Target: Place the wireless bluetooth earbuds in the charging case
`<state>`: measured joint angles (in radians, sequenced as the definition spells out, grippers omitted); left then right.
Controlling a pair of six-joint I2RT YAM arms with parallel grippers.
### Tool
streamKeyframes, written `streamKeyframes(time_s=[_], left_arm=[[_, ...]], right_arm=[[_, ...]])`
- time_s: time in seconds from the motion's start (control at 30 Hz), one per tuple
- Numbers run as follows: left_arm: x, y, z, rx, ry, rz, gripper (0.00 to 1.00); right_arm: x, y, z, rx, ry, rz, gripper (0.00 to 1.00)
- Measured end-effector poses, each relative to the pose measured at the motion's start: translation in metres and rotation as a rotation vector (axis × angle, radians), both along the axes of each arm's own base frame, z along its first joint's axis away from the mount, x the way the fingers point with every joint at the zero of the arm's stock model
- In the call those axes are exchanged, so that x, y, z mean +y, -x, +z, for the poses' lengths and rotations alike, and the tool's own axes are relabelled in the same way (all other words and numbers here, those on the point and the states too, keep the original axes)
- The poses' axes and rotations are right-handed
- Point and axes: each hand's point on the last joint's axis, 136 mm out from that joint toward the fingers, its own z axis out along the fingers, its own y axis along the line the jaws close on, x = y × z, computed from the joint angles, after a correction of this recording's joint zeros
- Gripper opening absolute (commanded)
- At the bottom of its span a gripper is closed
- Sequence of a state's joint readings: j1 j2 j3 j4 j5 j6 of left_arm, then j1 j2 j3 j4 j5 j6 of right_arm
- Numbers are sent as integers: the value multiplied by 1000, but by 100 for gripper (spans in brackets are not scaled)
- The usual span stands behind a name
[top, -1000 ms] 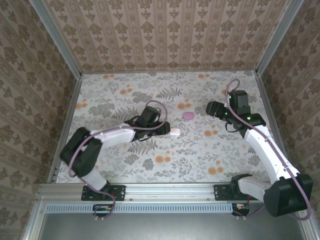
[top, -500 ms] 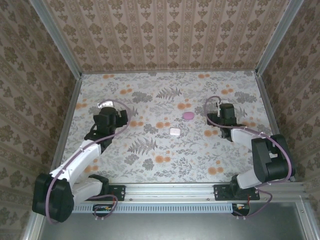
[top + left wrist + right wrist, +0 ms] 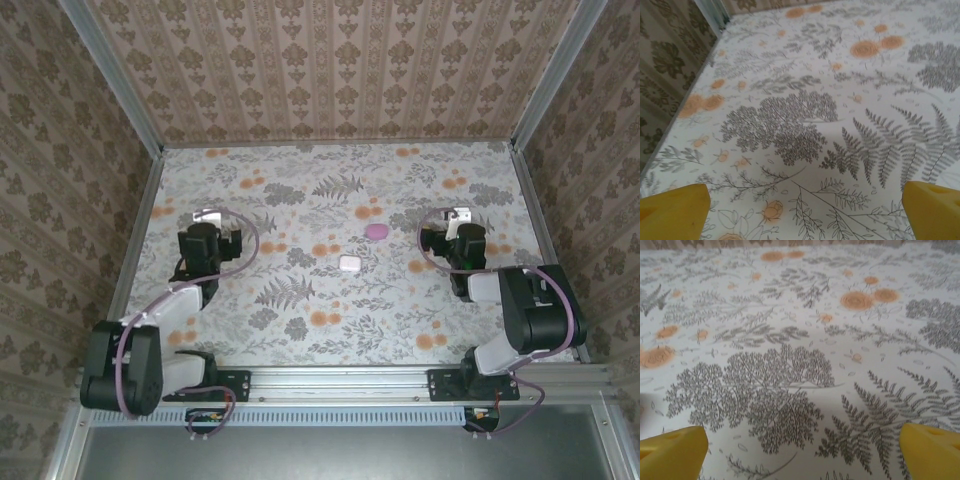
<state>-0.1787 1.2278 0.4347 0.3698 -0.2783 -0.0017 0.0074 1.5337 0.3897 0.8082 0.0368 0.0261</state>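
Both arms sit folded, forearms low over the tabletop (image 3: 300,335). The left end effector (image 3: 802,214) and right end effector (image 3: 802,451) each gape wide, yellow fingers (image 3: 674,212) holding nothing. The white charging case (image 3: 350,264) lies between them, well apart from both. The pink case (image 3: 376,231), long axis crosswise, lies nearer the right one.

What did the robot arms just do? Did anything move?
The left gripper moved away from the white case and pulled back to the left side. The right gripper came down closer to the table. Both now stand open. The white case and the pink case stayed where they were.
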Motion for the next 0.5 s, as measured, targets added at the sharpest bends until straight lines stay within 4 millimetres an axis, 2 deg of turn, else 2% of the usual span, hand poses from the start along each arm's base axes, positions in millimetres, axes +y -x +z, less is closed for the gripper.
streamKeyframes(time_s=[0.07, 0.13, 0.27, 0.5], left_arm=[[2, -1, -18, 17, -8, -21, 100], [1, -5, -27, 24, -13, -52, 100], [-2, -20, -25, -45, 5, -105, 100], [24, -29, -41, -50, 63, -70, 100]], right_arm=[[0, -1, 2, -10, 4, -6, 100], [0, -2, 3, -15, 5, -6, 100], [1, -2, 5, -20, 6, -5, 100], [1, -2, 5, -21, 7, -7, 100]])
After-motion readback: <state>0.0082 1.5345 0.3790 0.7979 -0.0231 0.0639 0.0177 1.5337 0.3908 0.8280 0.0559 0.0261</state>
